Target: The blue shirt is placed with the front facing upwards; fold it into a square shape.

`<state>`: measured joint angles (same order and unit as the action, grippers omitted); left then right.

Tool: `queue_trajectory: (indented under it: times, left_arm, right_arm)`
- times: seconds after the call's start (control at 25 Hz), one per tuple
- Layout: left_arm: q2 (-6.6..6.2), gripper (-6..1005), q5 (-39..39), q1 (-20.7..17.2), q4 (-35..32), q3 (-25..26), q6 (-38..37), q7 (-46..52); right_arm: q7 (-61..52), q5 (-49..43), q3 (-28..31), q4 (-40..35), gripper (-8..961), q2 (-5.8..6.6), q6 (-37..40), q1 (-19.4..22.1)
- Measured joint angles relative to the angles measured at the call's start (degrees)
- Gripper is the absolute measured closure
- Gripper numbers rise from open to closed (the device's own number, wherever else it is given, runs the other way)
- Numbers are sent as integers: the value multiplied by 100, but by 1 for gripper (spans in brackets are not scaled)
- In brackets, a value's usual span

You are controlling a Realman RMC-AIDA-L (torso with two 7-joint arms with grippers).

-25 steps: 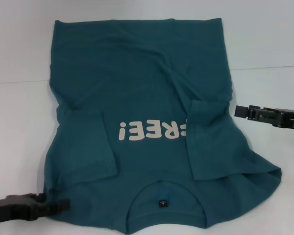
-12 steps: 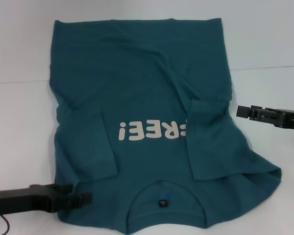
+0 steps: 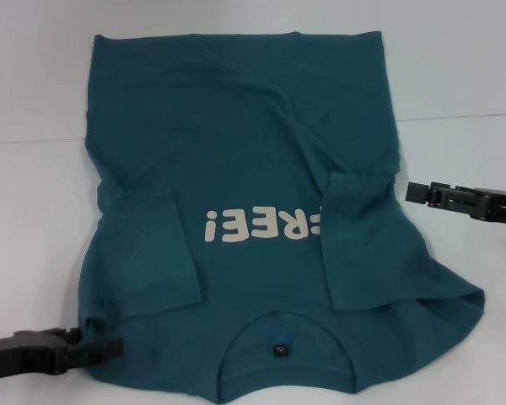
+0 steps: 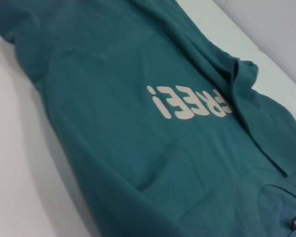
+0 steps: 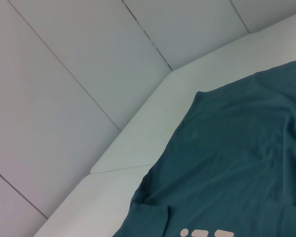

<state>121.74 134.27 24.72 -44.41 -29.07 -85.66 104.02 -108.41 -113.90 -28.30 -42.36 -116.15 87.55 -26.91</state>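
A: Where is the large dark teal-blue cotton T-shirt [image 3: 244,211]?

B: Flat on the white surface [image 3: 34,211], sleeves folded inward, cream lettering up, collar nearest the robot.

A: And the claws?

B: Left claw [image 3: 110,348] sits at the near-left shoulder corner, touching the shirt's edge. Right claw [image 3: 417,192] hovers just off the right edge. Whether either is clenched, I cannot tell.

Bright, even overhead light, soft faint shadows along the blue shirt [image 3: 244,211] edges, white bench [image 3: 34,211] near washed out — no glare, wrist views slightly soft
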Motion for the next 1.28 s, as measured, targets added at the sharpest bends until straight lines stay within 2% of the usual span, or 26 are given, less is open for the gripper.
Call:
queue_trajectory:
  times: [0.44,0.96,1.28]
  left_arm:
    - [-1,115,15,-110,-60,94,0,-1]
    - [39,115,-29,99,12,-126,-55,-44]
    - [19,118,-1,56,-11,-128,36,7]
  right_arm:
    - [-12,0,0,0,9,12,27,-24]
    - [-6,0,0,0,10,24,28,-12]
    - [1,0,0,0,9,15,6,1]
